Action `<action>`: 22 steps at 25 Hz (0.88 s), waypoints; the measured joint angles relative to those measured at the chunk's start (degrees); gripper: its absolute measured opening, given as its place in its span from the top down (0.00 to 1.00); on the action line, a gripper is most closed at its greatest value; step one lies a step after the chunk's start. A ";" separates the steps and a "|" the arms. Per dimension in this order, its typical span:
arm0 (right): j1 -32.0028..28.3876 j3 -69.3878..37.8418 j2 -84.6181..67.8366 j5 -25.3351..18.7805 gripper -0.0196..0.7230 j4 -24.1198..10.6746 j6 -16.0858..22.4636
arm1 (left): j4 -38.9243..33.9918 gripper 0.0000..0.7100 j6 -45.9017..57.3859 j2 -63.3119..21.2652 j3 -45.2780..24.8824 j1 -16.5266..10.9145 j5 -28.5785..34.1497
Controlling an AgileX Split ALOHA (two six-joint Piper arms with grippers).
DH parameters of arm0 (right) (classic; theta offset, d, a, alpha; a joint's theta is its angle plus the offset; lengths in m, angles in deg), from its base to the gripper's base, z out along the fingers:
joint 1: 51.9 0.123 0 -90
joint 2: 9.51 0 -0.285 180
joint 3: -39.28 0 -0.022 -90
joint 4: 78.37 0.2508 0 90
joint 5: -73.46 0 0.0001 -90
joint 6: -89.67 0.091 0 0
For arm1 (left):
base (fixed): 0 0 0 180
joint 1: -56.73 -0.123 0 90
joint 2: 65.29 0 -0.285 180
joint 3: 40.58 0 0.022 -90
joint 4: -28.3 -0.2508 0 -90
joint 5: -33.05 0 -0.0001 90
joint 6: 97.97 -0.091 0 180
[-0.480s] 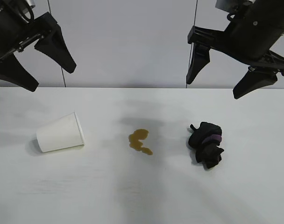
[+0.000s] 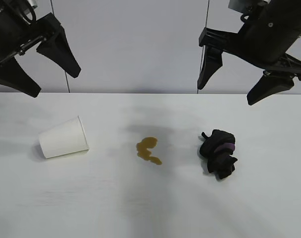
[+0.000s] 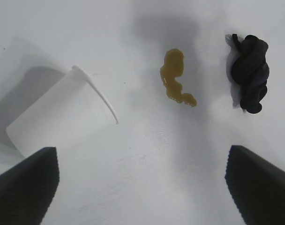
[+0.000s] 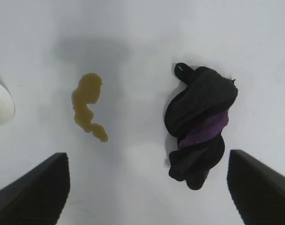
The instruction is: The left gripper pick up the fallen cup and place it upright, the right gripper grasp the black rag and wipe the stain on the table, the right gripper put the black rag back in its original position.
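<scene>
Exterior view: cup [image 2: 64,138] on side left of stain [image 2: 148,150]; left gripper [image 2: 35,62] + right gripper [image 2: 235,83] wide open, empty. Risk: cup rolls if nudged.

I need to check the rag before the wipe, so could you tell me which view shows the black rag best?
The right wrist view: the black rag shows close up, purple streak clear. The exterior view shows it whole but farther off, beside the stain; the left wrist view has it near an edge.
</scene>
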 joint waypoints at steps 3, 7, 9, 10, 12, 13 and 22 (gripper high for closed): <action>0.00 0.00 0.00 0.00 0.12 0.00 0.00 | 0.14 0.02 0.00 0.00 0.00 0.00 -0.40; 0.00 0.00 0.00 0.05 0.12 0.00 0.00 | 0.88 0.02 0.00 0.00 0.00 0.00 -2.27; 0.00 0.00 0.00 0.05 0.12 0.00 0.00 | 0.93 0.02 0.06 0.00 0.00 0.00 -2.33; 0.00 0.00 0.00 0.05 0.12 0.00 0.00 | 1.05 0.02 0.06 0.00 0.00 0.00 -2.33; 0.00 0.00 0.00 0.05 0.12 0.00 -0.06 | 1.18 0.02 0.06 0.00 0.00 0.00 -2.28; 0.00 0.00 0.00 0.05 0.12 0.00 -0.18 | 1.18 0.02 -0.13 0.00 0.09 0.00 -2.28; 0.00 0.00 0.00 0.00 0.12 -1.19 -0.24 | -15.30 0.02 -25.21 0.26 3.48 6.53 3.69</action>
